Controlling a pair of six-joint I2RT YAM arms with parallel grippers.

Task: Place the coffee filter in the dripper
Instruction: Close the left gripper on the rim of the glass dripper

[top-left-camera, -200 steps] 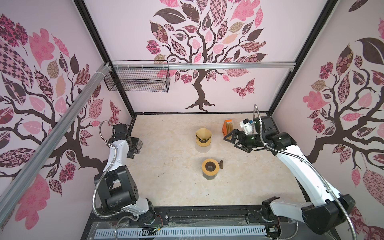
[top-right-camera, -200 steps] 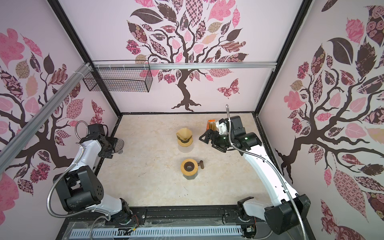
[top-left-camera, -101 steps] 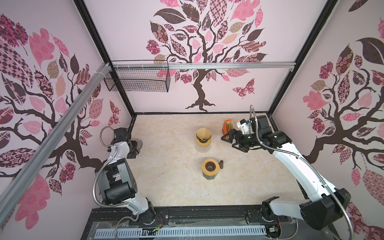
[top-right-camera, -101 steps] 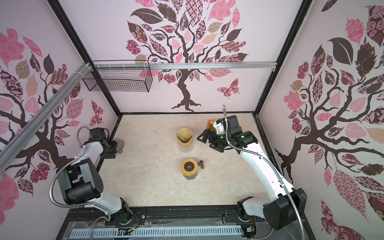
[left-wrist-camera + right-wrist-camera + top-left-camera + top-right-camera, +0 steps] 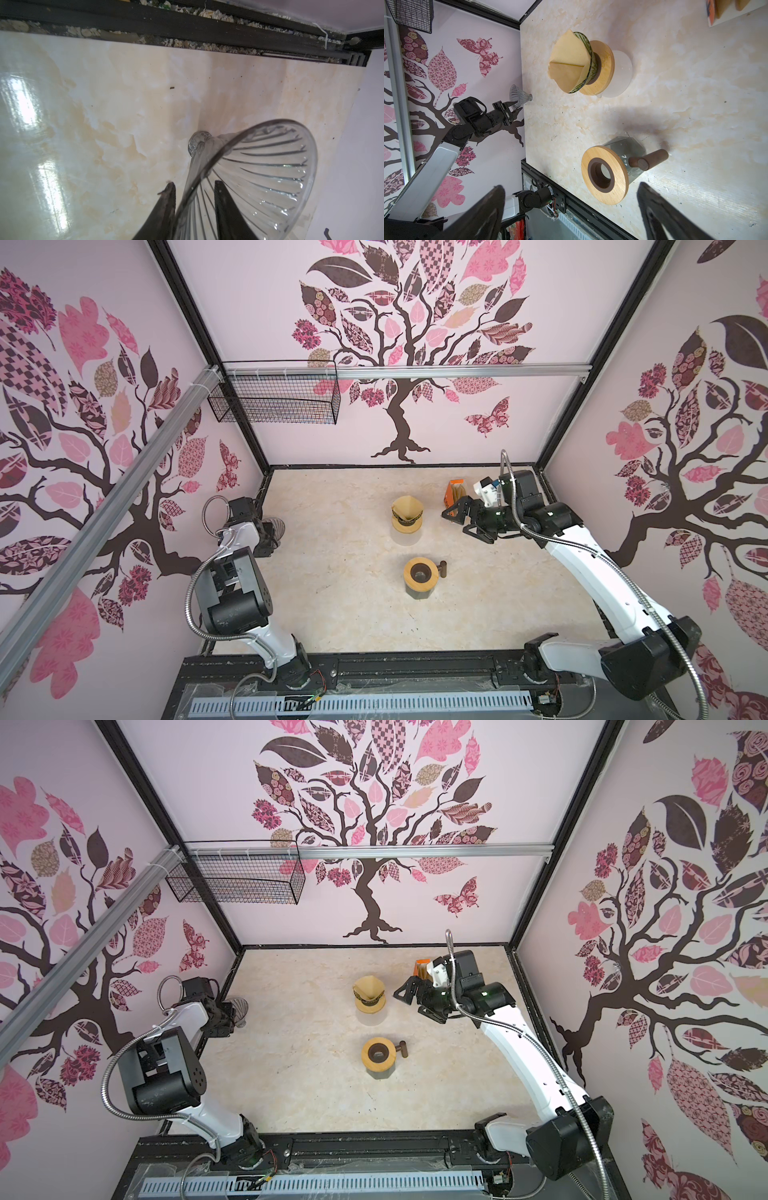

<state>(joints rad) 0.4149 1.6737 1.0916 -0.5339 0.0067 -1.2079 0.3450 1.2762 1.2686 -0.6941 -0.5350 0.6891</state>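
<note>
left side: the left gripper [image 5: 194, 182] is at the left edge of the table [image 5: 340, 614], close to the side wall. it is positioned on a clear glass dripper [image 5: 270, 166], a ribbed cone with its narrow end down toward the table and its wide mouth toward the gripper. one finger is outside the glass wall and the other is inside the cone, so the rim passes between them. the fingers are drawn close together. whether they actually pinch the glass cannot be told.

centre: the coffee filter [image 5: 569, 60] is seated as an open cone inside a patterned dripper [image 5: 588, 68], with its upper edge above the dripper rim. the patterned dripper rests on a wooden collar [image 5: 604, 68] on top of a pale carafe [image 5: 623, 74], toward the back of the table. in both top views this stack is well apart from the left gripper. nearer the front stands a glass server [image 5: 420, 592]. it carries a wooden ring [image 5: 614, 187], and its brown handle [image 5: 648, 160] points right.

right side: the right gripper [image 5: 459, 522] hovers just right of the patterned dripper without touching it. its fingers [image 5: 483, 212] are spread wide with nothing between them. an orange filter box [image 5: 451, 493] stands just behind it, near the back wall.
</note>
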